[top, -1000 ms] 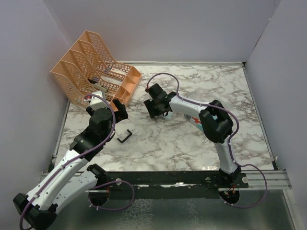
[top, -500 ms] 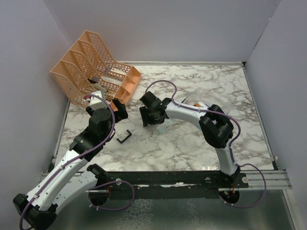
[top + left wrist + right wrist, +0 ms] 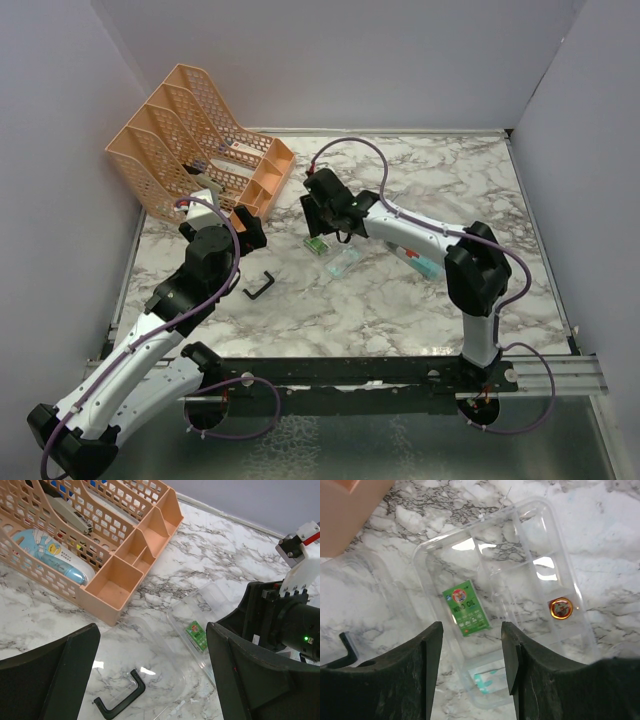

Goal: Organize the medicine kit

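The medicine kit lies opened on the marble. Its clear compartment tray (image 3: 555,525) (image 3: 343,262) holds a green packet (image 3: 466,608) (image 3: 316,245) (image 3: 196,634), a round gold tin (image 3: 560,608) and a teal-printed item (image 3: 487,680). Left of the tray lies the clear lid (image 3: 150,645) with its black handle (image 3: 119,700) (image 3: 261,285). My right gripper (image 3: 470,630) (image 3: 325,228) hovers open over the tray, and nothing sits between its fingers. My left gripper (image 3: 152,630) (image 3: 250,228) stands wide open above the lid, holding nothing.
A peach mesh rack (image 3: 195,150) (image 3: 125,565) stands at the back left, close to my left gripper, with a blue and white item (image 3: 55,555) in it. A white and teal thing (image 3: 425,265) lies under my right forearm. The right arm (image 3: 285,620) fills the left wrist view's right side.
My right gripper dipped left and down to the tray, then drew back. The green packet now shows in the tray. The left arm has not moved.
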You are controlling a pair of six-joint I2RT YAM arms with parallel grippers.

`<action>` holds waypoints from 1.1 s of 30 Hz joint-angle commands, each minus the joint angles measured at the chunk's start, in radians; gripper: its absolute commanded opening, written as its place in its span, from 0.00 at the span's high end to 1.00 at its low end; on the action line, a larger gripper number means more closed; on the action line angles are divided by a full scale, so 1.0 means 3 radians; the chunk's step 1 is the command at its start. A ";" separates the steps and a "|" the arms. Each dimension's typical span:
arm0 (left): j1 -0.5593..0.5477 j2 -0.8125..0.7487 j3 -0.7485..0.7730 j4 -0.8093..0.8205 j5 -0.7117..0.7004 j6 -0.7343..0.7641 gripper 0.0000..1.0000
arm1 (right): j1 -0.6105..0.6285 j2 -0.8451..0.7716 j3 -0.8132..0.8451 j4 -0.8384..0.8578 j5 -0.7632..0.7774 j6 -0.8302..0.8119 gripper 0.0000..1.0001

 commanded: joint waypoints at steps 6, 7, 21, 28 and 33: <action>-0.0008 -0.0010 0.0028 0.0053 -0.0029 0.0013 0.09 | -0.0216 0.0051 -0.0174 0.0459 -0.0406 -0.1032 0.47; -0.0014 -0.0011 0.0028 0.0051 -0.0026 0.0012 0.09 | -0.0228 0.0090 -0.0161 0.0454 -0.0449 -0.1067 0.46; -0.0014 0.0033 0.0039 0.0046 -0.0034 0.0022 0.09 | -0.0332 0.0386 -0.0073 0.0394 -0.0633 -0.1169 0.62; -0.0010 0.0026 0.0038 0.0043 -0.0034 0.0025 0.09 | -0.0380 0.0489 -0.0056 0.0378 -0.0652 -0.1236 0.77; -0.0012 0.0021 0.0039 0.0036 -0.0039 0.0021 0.09 | -0.0401 0.0572 0.0000 0.0308 -0.0699 -0.1276 0.75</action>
